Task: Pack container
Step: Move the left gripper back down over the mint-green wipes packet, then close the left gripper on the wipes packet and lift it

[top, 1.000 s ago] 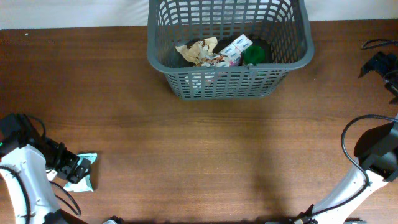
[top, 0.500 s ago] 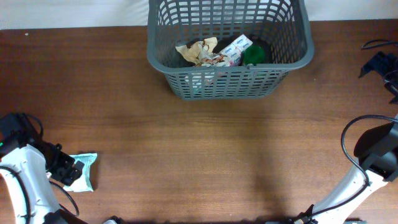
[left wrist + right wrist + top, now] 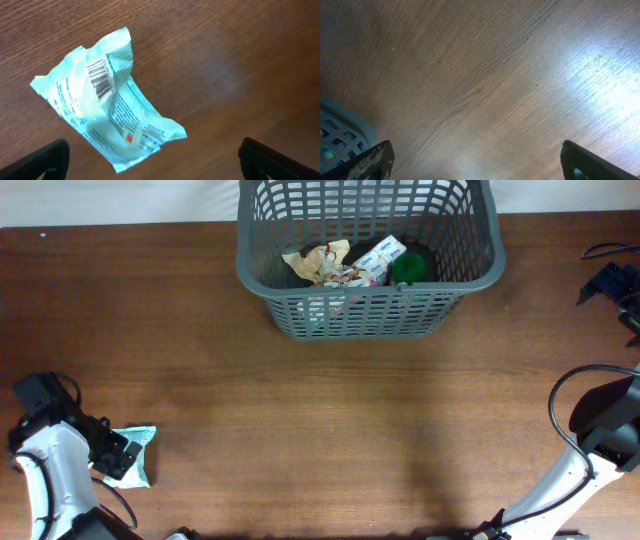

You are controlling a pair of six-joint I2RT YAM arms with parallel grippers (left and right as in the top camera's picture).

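Observation:
The dark grey lattice basket [image 3: 370,305] stands at the back middle of the table. It holds a crumpled beige packet [image 3: 320,264], a white packet [image 3: 379,258] and a green item [image 3: 408,268]. A pale teal packet [image 3: 137,455] lies on the table at the front left and also shows in the left wrist view [image 3: 107,112]. My left gripper [image 3: 113,454] [image 3: 152,167] is open, with its fingertips above the packet and not closed on it. My right gripper [image 3: 475,162] is open and empty above bare wood, with a basket corner [image 3: 340,135] at the lower left of its view.
The right arm [image 3: 600,440] sits at the table's right edge. Black cables and my dark right gripper are at the far right. The brown wooden table [image 3: 330,410] stretches between the basket and both arms.
My left arm has shifted slightly, its upper link moving right and down. The teal packet has stayed in place on the table. The right arm and the basket have not moved.

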